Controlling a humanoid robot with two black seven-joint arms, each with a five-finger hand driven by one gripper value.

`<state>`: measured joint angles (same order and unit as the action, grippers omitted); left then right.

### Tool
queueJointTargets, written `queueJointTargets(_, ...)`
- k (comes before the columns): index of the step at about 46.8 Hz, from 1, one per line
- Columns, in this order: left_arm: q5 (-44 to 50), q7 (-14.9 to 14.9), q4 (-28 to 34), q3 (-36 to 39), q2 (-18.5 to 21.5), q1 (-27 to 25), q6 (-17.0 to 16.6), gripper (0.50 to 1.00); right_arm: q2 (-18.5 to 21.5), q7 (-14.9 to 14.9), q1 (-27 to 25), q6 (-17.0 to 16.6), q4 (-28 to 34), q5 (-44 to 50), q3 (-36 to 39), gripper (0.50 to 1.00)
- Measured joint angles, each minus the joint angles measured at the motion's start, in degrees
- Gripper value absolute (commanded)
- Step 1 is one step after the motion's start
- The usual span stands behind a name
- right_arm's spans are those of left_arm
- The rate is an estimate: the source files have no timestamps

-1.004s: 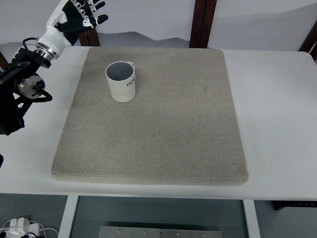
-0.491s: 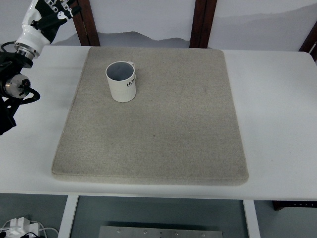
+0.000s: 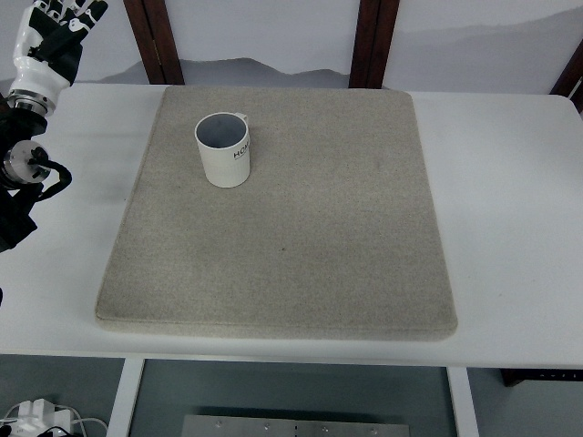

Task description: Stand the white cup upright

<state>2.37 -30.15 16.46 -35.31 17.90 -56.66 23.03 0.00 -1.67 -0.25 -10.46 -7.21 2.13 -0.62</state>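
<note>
Your left robot hand is hovering at the far left corner, fingers loosely spread, gripping nothing. You are seeing the white cup standing upright on the grey mat, black lettering unreadable, white worktop lying beneath.

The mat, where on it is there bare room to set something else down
Nearly everywhere. The white cup stands upright near the far left corner of the grey mat, so the mat's middle, right half and near edge are bare. The white table to the mat's right is bare too. The left hand is at the far left corner.
</note>
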Motion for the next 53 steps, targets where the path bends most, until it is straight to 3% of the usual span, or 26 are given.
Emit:
queueJointTargets(9,8.1,9.1,-0.4,-0.6,-2.6,-0.1,-3.2,0.992,0.0,0.0,0.0,0.0,-0.1,0.2,0.0,0.952)
queueJointTargets(14,11.5,11.6,-0.4,-1.8,-3.6,-0.1,-5.7,0.992,0.0,0.0,0.1,0.0,0.0,0.0,0.1,0.952)
queueJointTargets(20,14.6,14.0,-0.3,-3.6,-4.6,-0.1,-6.5,0.994,0.0,0.0,0.0,0.0,0.0,-0.1,0.0,0.952)
queueJointTargets(38,16.6,16.9,-0.5,-9.0,-8.2,0.0,-7.6,0.994,0.0,-0.3,-0.1,0.0,0.0,-0.2,0.0,0.952)
queueJointTargets(53,16.6,17.0,-0.6,-9.4,-9.5,0.0,-7.8,0.994,0.0,-0.4,-0.1,0.0,0.0,-0.3,0.0,0.952)
